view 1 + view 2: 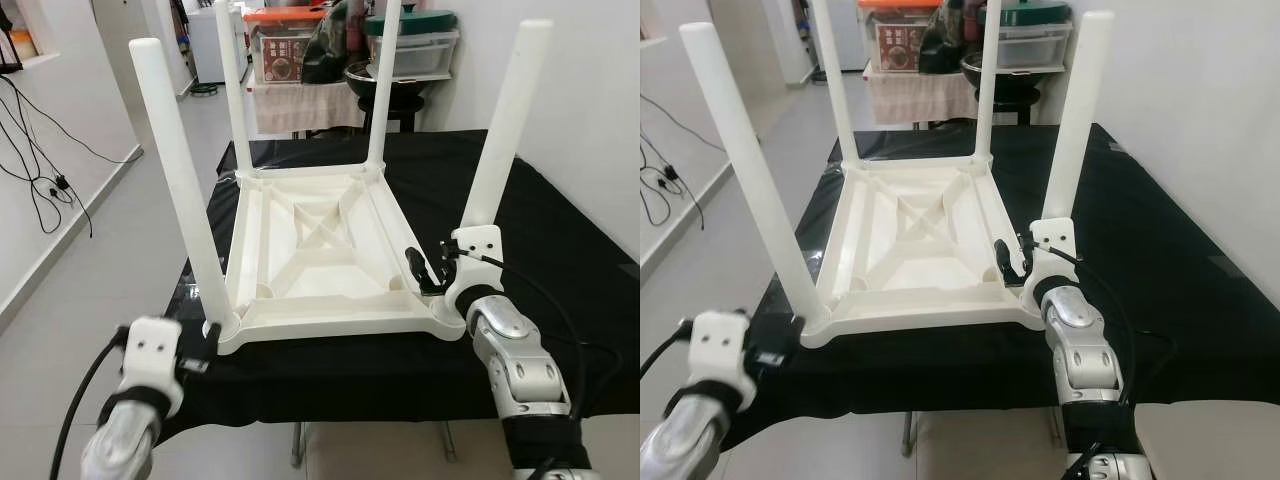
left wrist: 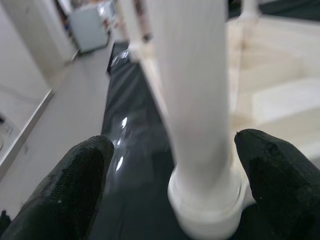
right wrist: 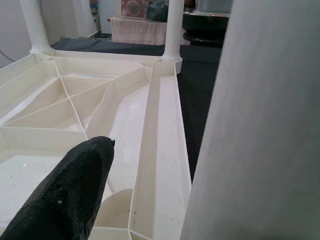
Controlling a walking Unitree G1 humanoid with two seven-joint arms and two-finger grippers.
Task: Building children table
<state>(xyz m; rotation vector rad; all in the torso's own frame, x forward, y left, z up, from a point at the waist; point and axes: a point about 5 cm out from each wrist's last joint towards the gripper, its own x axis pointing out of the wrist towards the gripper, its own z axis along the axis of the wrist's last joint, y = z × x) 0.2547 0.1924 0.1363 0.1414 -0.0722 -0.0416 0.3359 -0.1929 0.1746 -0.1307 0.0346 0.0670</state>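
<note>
Children table: a white plastic table [image 1: 310,250] is laid upside down in the centre of the frame, its ribbed underside facing up, resting on the black-covered surface [image 1: 560,250].
Legs: four white legs are seen standing upward from the corners; near-left leg [image 1: 185,190], near-right leg [image 1: 505,125], far-left leg [image 1: 232,85], far-right leg [image 1: 383,85].
Left claw: the left claw [image 2: 172,190] is placed at the lower left of the frame, at the base of the near-left leg. Its fingers [image 2: 65,195] are spread wide on either side of the leg socket; no contact with the leg is seen.
Right claw: the right claw [image 1: 432,270] is placed at the near-right corner of the table, right of centre. One black finger [image 3: 65,195] is seen over the inner side of the rim, and the near-right leg is seen close beside it. Whether the leg is gripped cannot be told.
Surface: a black cloth is spread over it, and it fills the middle and right of the frame.
Room: a pale floor [image 1: 120,240] is seen on the left, with black cables [image 1: 45,170] along a white wall. Lidded storage boxes [image 1: 285,40] and a dark bowl [image 1: 385,78] are stacked at the upper centre, behind the surface.
</note>
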